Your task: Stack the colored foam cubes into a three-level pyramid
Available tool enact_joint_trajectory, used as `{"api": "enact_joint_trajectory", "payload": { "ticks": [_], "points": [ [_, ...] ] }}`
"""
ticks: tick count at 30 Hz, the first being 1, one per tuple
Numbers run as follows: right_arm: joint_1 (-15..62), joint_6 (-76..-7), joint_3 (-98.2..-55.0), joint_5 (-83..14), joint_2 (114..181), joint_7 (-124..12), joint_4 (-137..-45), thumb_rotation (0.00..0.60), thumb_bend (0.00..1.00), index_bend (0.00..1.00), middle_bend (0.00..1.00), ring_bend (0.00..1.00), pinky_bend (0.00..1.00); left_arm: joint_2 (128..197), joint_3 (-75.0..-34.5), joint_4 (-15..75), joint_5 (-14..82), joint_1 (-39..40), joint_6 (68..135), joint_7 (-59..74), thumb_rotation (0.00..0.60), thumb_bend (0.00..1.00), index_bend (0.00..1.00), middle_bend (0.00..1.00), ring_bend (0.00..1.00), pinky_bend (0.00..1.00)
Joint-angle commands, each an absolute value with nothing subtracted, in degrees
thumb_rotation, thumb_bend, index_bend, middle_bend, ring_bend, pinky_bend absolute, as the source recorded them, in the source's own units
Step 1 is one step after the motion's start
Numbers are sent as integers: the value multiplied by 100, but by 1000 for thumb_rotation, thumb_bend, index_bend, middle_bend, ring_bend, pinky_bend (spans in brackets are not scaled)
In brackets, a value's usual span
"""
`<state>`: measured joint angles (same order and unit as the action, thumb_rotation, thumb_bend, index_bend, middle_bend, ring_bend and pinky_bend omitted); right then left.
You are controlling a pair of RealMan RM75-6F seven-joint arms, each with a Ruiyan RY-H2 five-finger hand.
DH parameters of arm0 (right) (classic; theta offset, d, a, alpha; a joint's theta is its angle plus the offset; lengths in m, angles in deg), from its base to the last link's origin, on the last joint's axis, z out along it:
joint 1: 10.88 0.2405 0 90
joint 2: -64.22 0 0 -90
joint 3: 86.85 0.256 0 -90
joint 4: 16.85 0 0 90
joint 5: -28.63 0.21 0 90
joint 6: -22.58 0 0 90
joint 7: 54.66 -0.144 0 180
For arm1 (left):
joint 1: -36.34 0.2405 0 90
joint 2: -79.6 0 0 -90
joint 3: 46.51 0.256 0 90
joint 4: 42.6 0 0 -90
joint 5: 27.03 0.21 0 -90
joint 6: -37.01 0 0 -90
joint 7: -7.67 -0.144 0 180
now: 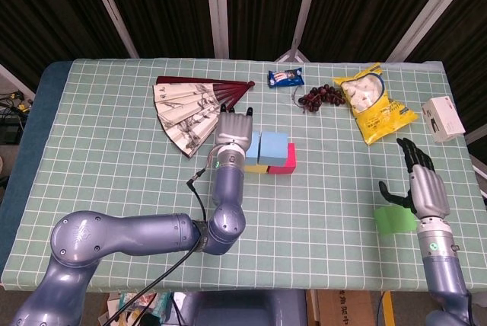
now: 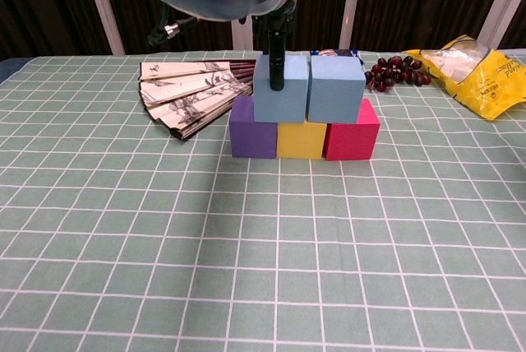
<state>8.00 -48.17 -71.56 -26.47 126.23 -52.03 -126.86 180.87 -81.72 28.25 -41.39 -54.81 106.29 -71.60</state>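
Three cubes form the bottom row: purple (image 2: 253, 138), yellow (image 2: 301, 139) and pink (image 2: 352, 140). Two light blue cubes sit on them side by side. My left hand (image 1: 234, 132) comes down over the left blue cube (image 2: 281, 89) and grips it, with one finger (image 2: 277, 60) lying down its front face. The right blue cube (image 2: 335, 87) stands free, over the yellow and pink cubes. A green cube (image 1: 394, 219) lies alone near the table's front right. My right hand (image 1: 422, 181) hovers just beside it with fingers spread, holding nothing.
A folding paper fan (image 1: 194, 109) lies spread out left of the stack. Behind the stack are a small blue snack packet (image 1: 285, 78), a bunch of dark grapes (image 1: 321, 97) and a yellow snack bag (image 1: 373, 103). A white box (image 1: 444, 118) sits at the right edge.
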Motion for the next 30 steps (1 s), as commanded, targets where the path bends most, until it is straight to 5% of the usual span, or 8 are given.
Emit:
{"api": "enact_joint_trajectory", "payload": {
  "ticks": [1, 30],
  "points": [
    [800, -4825, -7156, -2642, 12628, -5196, -12694, 600, 378, 0, 0, 0, 0, 18100, -8195, 2817, -4126, -5469, 10629, -7171, 600, 352, 0, 454, 116, 33],
    [804, -4809, -7176, -2649, 12640, -5198, -12666, 600, 377, 0, 0, 0, 0, 18189, -8334, 2784, -3994, -5383, 10635, -7274, 600, 352, 0, 453, 116, 33]
  ]
}}
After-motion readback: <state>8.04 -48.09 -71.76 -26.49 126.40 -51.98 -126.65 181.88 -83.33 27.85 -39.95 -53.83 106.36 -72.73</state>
